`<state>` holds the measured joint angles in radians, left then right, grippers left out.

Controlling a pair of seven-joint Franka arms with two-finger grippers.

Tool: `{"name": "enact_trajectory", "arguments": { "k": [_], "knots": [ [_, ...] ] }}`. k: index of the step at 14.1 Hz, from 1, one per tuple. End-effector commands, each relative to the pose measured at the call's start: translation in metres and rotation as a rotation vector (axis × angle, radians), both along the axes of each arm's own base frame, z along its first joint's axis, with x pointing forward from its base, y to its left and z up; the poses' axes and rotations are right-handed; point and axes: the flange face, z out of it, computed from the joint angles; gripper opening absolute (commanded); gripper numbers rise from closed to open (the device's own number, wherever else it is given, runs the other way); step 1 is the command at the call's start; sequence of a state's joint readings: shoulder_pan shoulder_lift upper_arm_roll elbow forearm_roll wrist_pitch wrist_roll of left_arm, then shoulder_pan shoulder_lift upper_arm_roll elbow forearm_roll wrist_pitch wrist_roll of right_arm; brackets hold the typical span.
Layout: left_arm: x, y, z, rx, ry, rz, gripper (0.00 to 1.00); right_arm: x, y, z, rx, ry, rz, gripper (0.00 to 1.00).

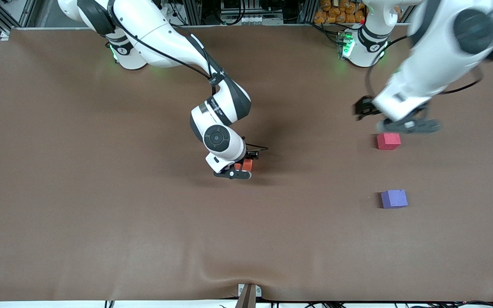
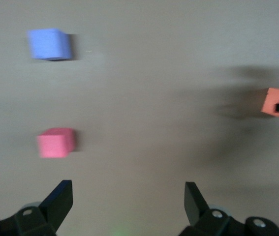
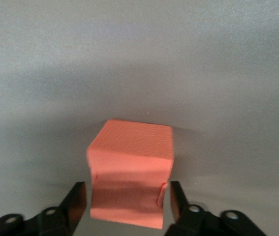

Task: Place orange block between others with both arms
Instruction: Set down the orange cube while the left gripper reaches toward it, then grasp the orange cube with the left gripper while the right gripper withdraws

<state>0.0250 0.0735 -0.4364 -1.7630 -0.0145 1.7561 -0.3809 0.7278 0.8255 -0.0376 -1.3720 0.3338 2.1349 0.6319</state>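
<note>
Showing the handover stage: we see the orange block [image 1: 247,165] set down near the middle of the table [image 1: 101,192], well apart from the two others.

Right gripper [image 1: 239,172]: low over the orange block, fingers just parted; in the right wrist view the pads [image 3: 80,199] stand just off the block's sides, where faint dents mark the foam. We judge it released, not held.

Left gripper [image 1: 409,125]: over the table just beside the pinkish-red cube [image 1: 388,141], fingers spread wide and empty. Its outline is smeared, so we take the arm to be moving.

Purple cube [image 1: 394,199]: nearer the front camera than the pinkish-red cube, a clear gap between them.

Orientation: the orange block [image 3: 129,172] is a cube and has no long axis; it rests flat, its faces roughly square to the right gripper's fingers.

Risks: a finger may drag or tip the light block as the right arm lifts away; the left arm may meet the right gripper if it reaches in too soon; a skewed grasp could nudge either neighbour during placing.
</note>
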Motion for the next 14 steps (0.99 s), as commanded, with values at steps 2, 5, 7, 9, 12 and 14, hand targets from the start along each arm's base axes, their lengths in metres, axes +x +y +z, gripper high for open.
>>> {"name": "enact_trajectory", "arguments": {
  "k": [2, 5, 7, 9, 12, 14],
  "knots": [
    [0.013, -0.094, -0.057, -0.031, 0.005, 0.038, 1.0, 0.011, 0.002, 0.025, 0.033, -0.007, -0.033, 1.0],
    [0.016, -0.149, -0.095, -0.026, 0.029, -0.025, 1.0, 0.039, -0.037, 0.056, 0.025, -0.016, -0.066, 1.0],
    [0.025, -0.156, -0.108, -0.032, 0.014, -0.044, 1.0, 0.062, -0.076, 0.074, 0.027, -0.02, -0.093, 1.0],
    [0.03, -0.163, -0.127, -0.039, -0.005, -0.069, 1.0, 0.081, -0.118, 0.091, 0.001, -0.063, -0.056, 1.0],
    [0.016, -0.219, -0.155, -0.079, -0.036, -0.15, 1.0, 0.083, -0.189, 0.135, -0.026, -0.115, -0.014, 1.0],
    [0.014, -0.254, -0.16, -0.102, -0.05, -0.155, 1.0, 0.074, -0.248, 0.16, -0.019, -0.124, 0.009, 1.0]
  ]
}}
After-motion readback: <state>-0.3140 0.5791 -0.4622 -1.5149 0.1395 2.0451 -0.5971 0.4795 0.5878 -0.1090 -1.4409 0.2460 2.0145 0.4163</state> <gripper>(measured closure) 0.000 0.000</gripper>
